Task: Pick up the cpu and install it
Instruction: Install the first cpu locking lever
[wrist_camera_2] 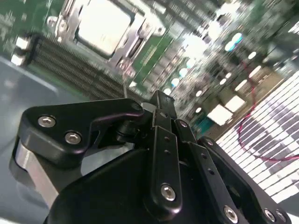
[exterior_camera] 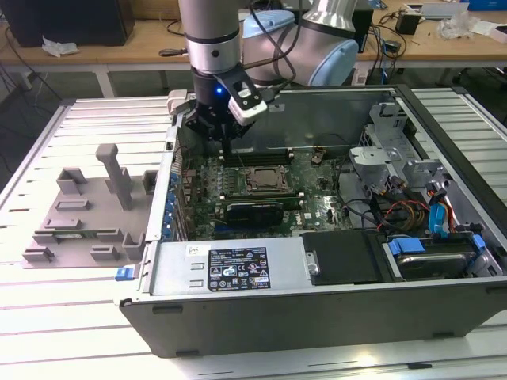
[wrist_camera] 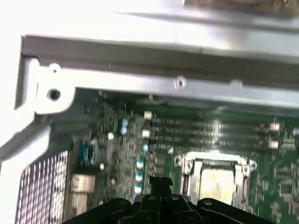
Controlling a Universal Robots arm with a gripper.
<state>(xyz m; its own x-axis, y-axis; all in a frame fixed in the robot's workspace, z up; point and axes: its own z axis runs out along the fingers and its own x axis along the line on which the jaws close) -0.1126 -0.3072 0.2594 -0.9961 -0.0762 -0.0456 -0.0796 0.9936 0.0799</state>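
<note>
The cpu (exterior_camera: 265,179) lies flat in the motherboard socket, its silver top ringed by the metal frame (wrist_camera_2: 136,37). Both wrist views show it too, as a pale shiny square: cpu (wrist_camera_2: 100,23), cpu (wrist_camera: 217,181). My gripper (exterior_camera: 227,153) hangs inside the open computer case, just above the green board and a little to the exterior view's left of the socket. Its black fingers meet in one narrow tip in both wrist views, gripper (wrist_camera_2: 161,99), gripper (wrist_camera: 161,181). It is shut, with nothing seen between the fingers.
The grey plastic tray (exterior_camera: 87,214) with upright blocks stands outside the case at the exterior view's left. Case walls (exterior_camera: 317,313) surround the board. Drive bays and cables (exterior_camera: 420,206) crowd the exterior view's right. Memory slots (wrist_camera: 210,135) run beside the socket.
</note>
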